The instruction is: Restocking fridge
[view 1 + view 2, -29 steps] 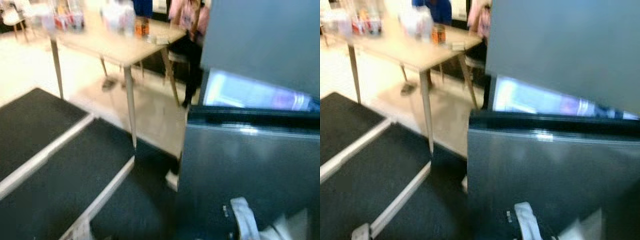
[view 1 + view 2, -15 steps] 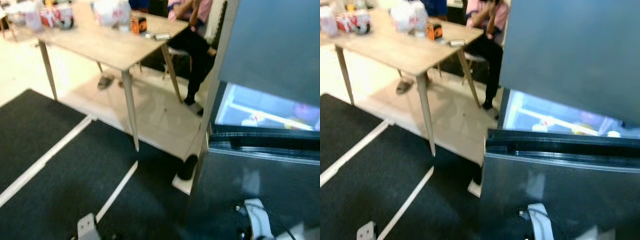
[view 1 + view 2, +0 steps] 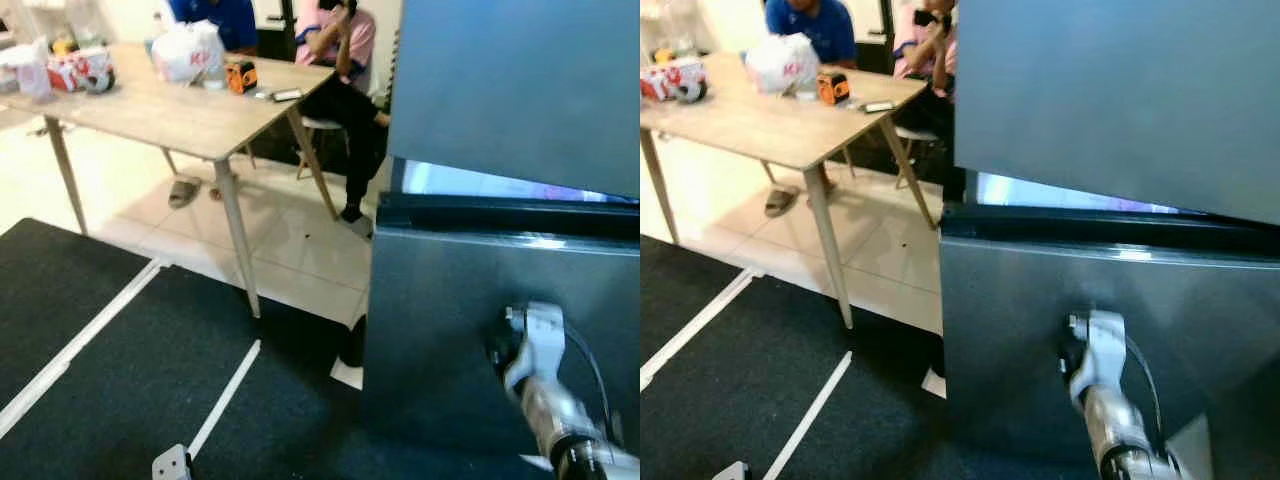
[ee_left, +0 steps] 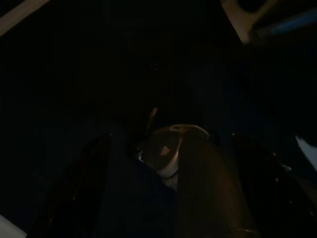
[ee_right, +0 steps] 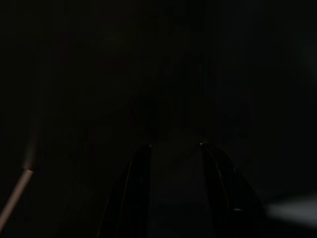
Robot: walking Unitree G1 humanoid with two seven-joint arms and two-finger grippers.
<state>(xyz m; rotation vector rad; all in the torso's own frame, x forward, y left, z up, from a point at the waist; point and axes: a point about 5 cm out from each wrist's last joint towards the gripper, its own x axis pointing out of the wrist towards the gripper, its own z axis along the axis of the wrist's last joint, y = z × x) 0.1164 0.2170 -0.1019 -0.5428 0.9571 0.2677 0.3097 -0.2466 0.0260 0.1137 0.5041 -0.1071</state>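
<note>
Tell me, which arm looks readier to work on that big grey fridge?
Probably the right: its silver arm is raised against the grey fridge's lower door, below the lit gap. The left arm's view is dark, suggesting it hangs idle.

The right arm (image 3: pixel 540 380) is now raised higher in front of the lower fridge door (image 3: pixel 450 330), where a second ago only its tip was seen at the frame's lower edge. The lit gap (image 3: pixel 500 185) under the upper door is seen narrower.
</note>
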